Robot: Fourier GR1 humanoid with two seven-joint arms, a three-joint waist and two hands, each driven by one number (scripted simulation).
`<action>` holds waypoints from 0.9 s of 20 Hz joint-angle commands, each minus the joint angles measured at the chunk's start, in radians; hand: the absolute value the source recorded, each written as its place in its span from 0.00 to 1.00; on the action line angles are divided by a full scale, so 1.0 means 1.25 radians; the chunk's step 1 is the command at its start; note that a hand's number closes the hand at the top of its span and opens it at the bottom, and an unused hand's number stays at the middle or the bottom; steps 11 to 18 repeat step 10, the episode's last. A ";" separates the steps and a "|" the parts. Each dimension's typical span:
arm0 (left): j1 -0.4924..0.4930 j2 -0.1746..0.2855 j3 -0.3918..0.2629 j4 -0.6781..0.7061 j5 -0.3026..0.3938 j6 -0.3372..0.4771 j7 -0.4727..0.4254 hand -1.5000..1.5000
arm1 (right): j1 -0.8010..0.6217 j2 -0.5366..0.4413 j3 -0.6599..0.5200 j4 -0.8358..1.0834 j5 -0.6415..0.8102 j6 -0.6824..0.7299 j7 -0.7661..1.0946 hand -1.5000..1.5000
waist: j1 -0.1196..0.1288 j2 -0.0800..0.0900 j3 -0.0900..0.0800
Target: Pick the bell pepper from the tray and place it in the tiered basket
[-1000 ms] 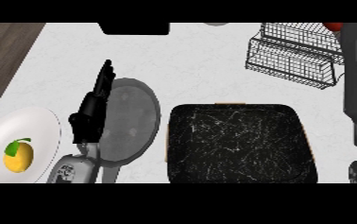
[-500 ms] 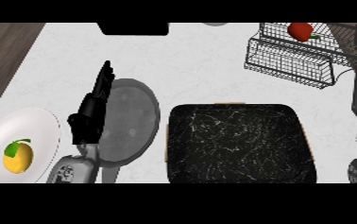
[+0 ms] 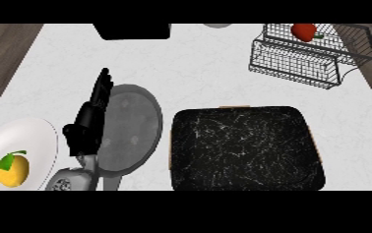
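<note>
Bell pepper (image 3: 303, 31) is in the tiered basket (image 3: 294, 62), top tier, at the far right of the table (image 3: 181, 65). It's red, with a bit of green stem showing on its right side. It sits well apart from the tray (image 3: 245, 151).

Diff vs earlier frames:
- 1.0 s ago the pepper was only a red sliver at the top edge of the view, over the basket's top tier.
- 0.5 s ago it was already inside the top tier.
- Now it's in nearly the same spot, a touch further left.
- Tray, basket and the rest haven't moved.

Left hand (image 3: 83, 129) is in the same pose across all three frames. Its fingers (image 3: 100, 87) are straight and together, pointing away from the robot and holding nothing. It lies along the left rim of the grey round pan (image 3: 134, 124), with the grey forearm (image 3: 71, 180) coming in from the lower edge.

Right hand is out of view, so I can't tell its fingers.

Other items:
- White plate (image 3: 33, 138) at far left, with a yellow fruit (image 3: 15, 170) with a green leaf on it.
- Dark block (image 3: 134, 30) at the top edge.
- The tray is black and white-veined, just right of the pan.
</note>
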 commanded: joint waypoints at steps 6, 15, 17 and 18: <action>0.027 0.016 0.024 -0.002 0.016 -0.009 -0.014 0.50 | 0.303 0.027 -0.181 -0.396 -0.247 0.146 -0.037 0.00 | -0.023 -0.004 0.000; 0.041 0.024 0.028 -0.044 0.018 -0.010 0.022 0.50 | 0.441 0.052 -0.293 -0.547 -0.397 0.259 -0.058 0.00 | -0.026 -0.006 0.001; 0.041 0.024 0.028 -0.044 0.018 -0.010 0.022 0.50 | 0.441 0.052 -0.293 -0.547 -0.397 0.259 -0.058 0.00 | -0.026 -0.006 0.001; 0.041 0.024 0.028 -0.044 0.018 -0.010 0.022 0.50 | 0.441 0.052 -0.293 -0.547 -0.397 0.259 -0.058 0.00 | -0.026 -0.006 0.001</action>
